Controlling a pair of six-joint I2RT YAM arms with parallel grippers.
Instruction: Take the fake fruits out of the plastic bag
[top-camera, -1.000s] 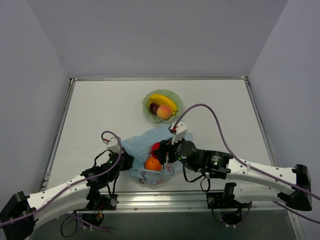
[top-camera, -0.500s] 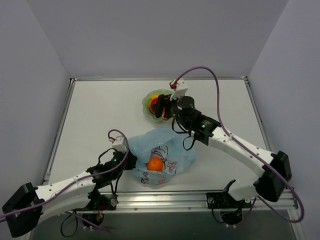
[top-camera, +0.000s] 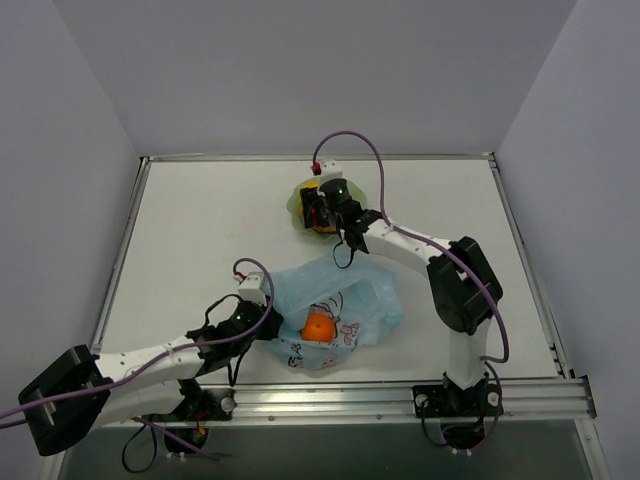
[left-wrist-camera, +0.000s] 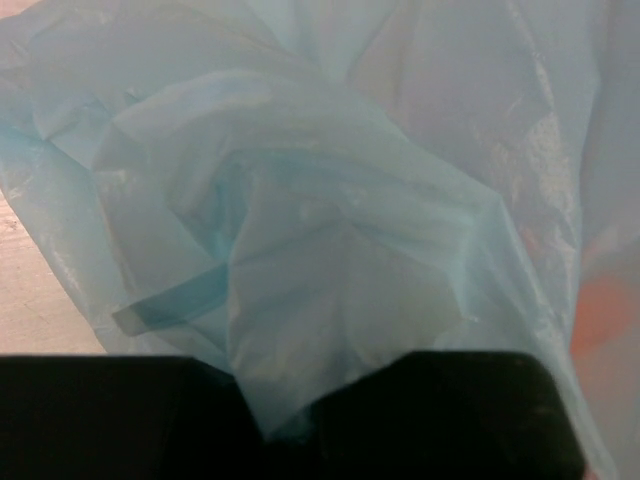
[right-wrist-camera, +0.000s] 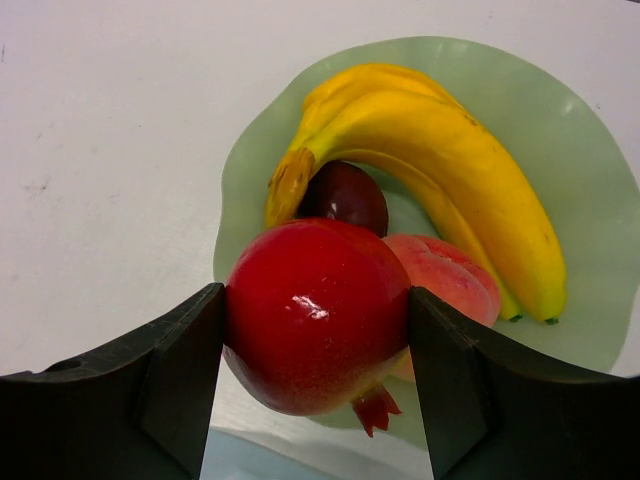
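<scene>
**Item 1: plastic bag**. Thin, translucent, light-blue film, heavily crinkled, with a white cartoon print and pink marks on the side facing the table's near edge. It lies slumped on the table close to the near edge, about mid-width. In the left wrist view the film fills the picture in soft pale folds, with one darker blue creased strip.

**Item 2: orange**. Round, glossy, vivid orange. It sits within the bag's folds, towards the bag's near side.

**Item 3: red fruit**. Round, deep glossy red with a bright highlight and a small pointed crown at its base. It is held over the near rim of the bowl; whether it touches the bowl cannot be told.

**Item 4: banana**. Yellow, curved, brown at the stem end, lying in the bowl.

**Item 5: peach-coloured fruit**. In the bowl, against the banana's inner curve.

**Item 6: dark red-brown fruit**. Small, round, tucked beside the banana's stem end.

**Item 7: bowl**. Pale green, scalloped, towards the table's far edge, about mid-width.

**Item 8: left gripper**. Clenched on a bunched fold at the bag's left side.

**Item 9: right gripper**. Grasping the red fruit, one of its black fingers on each flank.
</scene>
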